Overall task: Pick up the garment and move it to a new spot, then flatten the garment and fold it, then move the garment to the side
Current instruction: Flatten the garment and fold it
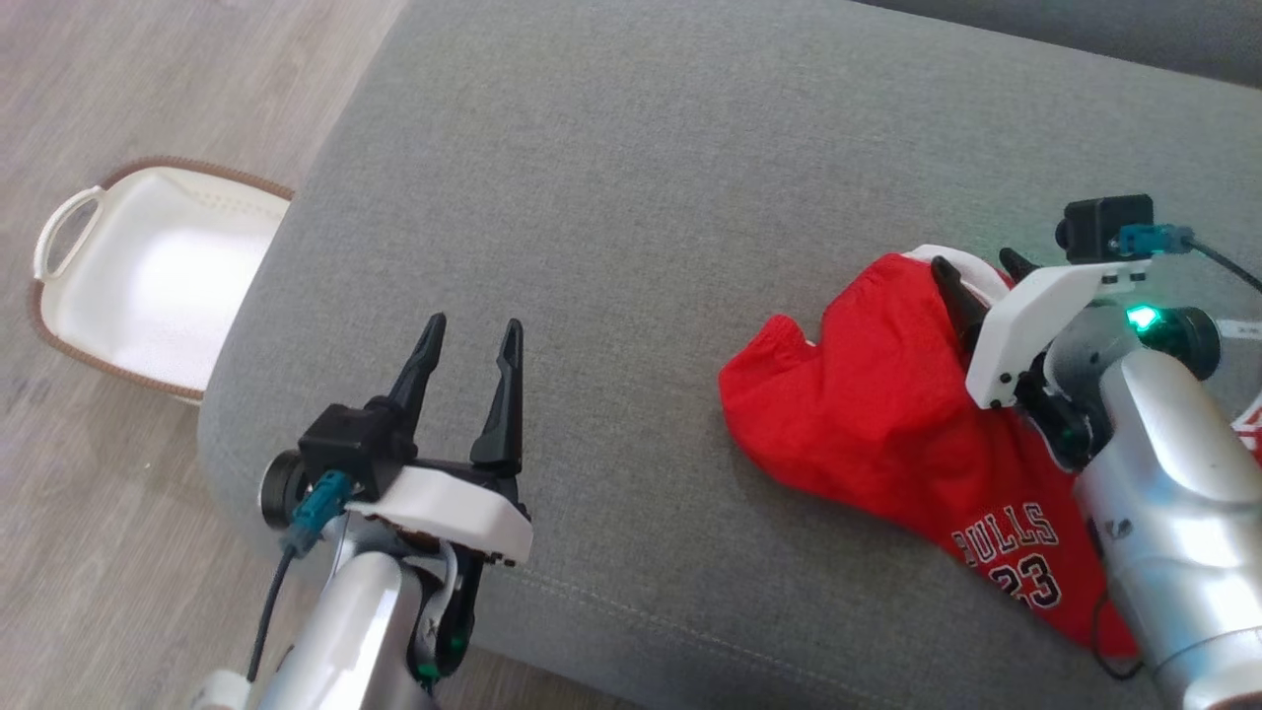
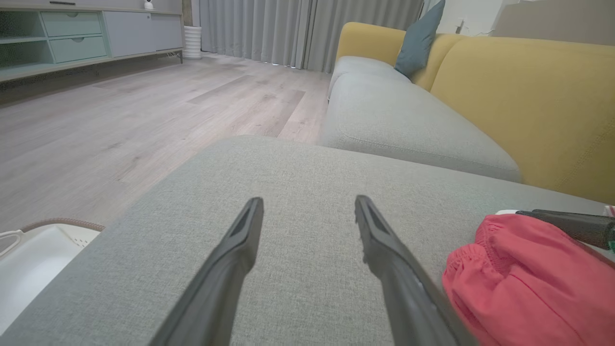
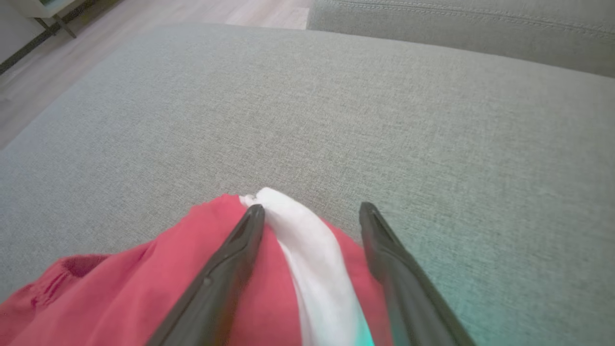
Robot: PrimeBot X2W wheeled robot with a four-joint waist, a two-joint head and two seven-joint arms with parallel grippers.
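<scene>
The garment (image 1: 868, 394), a red jersey with a white band (image 3: 312, 259) at one opening and the print "BULLS 23" (image 1: 1016, 557), lies crumpled on the grey cushion (image 1: 641, 197). It is at the right side of the cushion, nearer to the edge that faces me than to the far edge. It makes one loose heap, not flat, and the print is on the part closest to me.

My right gripper (image 1: 972, 258) is low over the far end of the garment. In the right wrist view the right gripper (image 3: 312, 206) has its two fingers spread. The white band runs between them, one finger (image 3: 226, 269) lies on the red cloth, and the tip of the other is at the border of the garment, over bare cushion (image 3: 384, 120). Nothing is pinched.

My left gripper (image 1: 473, 325) is above the near left corner of the cushion, well apart from the garment. Its fingers are also spread and hold nothing. In the left wrist view the left gripper (image 2: 308, 202) has bare cushion (image 2: 288, 163) between its fingers. The garment (image 2: 528, 288) is at the right, with one dark finger of the right gripper (image 2: 567, 223) at its far side.

A white basket (image 1: 158, 276) with a brown rim stands on the wooden floor (image 1: 148, 79), just beside the left edge of the cushion. The left wrist view shows a yellow sofa back (image 2: 528, 105) along one side of the cushion, with a blue-green pillow (image 2: 418, 38) leaning on it.
</scene>
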